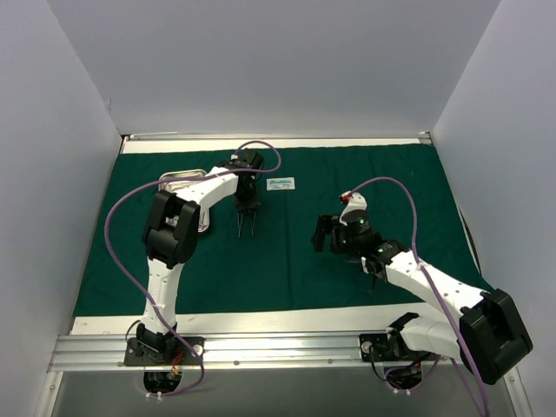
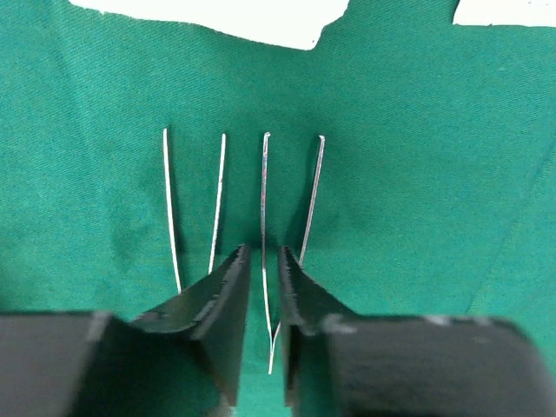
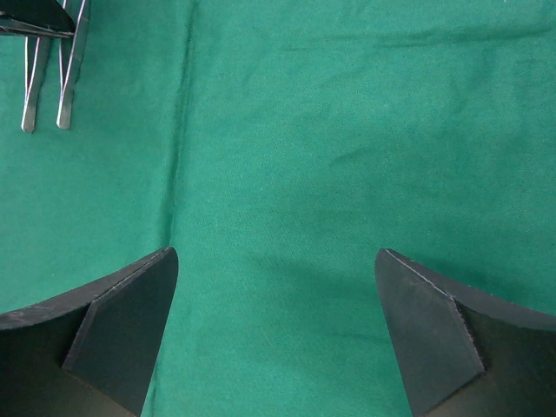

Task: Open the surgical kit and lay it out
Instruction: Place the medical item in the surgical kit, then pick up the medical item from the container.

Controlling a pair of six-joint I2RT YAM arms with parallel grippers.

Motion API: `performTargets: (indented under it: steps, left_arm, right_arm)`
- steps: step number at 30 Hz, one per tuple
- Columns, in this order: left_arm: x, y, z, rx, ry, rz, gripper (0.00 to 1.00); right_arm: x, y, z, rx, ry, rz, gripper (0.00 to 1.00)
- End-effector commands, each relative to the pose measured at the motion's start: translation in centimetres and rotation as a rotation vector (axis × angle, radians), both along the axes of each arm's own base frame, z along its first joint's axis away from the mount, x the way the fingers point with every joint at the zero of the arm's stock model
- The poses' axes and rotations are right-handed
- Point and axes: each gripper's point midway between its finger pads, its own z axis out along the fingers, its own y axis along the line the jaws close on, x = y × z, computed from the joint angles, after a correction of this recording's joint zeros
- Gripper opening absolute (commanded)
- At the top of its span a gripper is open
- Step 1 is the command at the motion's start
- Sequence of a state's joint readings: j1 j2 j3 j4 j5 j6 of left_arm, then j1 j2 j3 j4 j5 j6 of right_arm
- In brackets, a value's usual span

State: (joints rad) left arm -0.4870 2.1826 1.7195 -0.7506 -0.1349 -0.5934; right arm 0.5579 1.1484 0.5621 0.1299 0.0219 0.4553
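Tweezers (image 2: 264, 191) lie between narrowly parted fingers (image 2: 217, 313) of left hand (image 2: 264, 252) (right hand (image 3: 276, 261) spread).

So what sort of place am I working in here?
Likely a lab test cell, not a theatre: plain white panels wall in a green cloth, with an aluminium mounting rail along its near edge.

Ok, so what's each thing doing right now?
Cloth: spread out flat.
Tweezers: two pairs, side by side on the cloth.
Tray: on the cloth, partly hidden.
Packet: lying flat.
Left end effector: nearly shut around one pair's end; grip unclear.
Right end effector: wide open, empty.
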Motion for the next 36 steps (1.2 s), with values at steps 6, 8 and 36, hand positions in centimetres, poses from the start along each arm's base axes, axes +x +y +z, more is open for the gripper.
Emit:
performTargets:
  steps: [6, 8, 36]
  left_arm:
    - [1.6, -0.1, 9.6, -0.077, -0.172, 0.019, 0.33]
    - [1.7, 1.0, 11.6, -0.07, -0.219, 0.035, 0.34]
    - [2.4, 21.2, 3.7, 0.055, -0.045, 0.241, 0.27]
  right_arm:
    - [-0.2, -0.2, 0.2, 0.002, -0.01, -0.011, 0.92]
    - [-0.2, -0.2, 0.1, 0.003, -0.009, -0.01, 0.91]
    - [0.1, 0.1, -0.1, 0.001, -0.007, -0.007, 0.91]
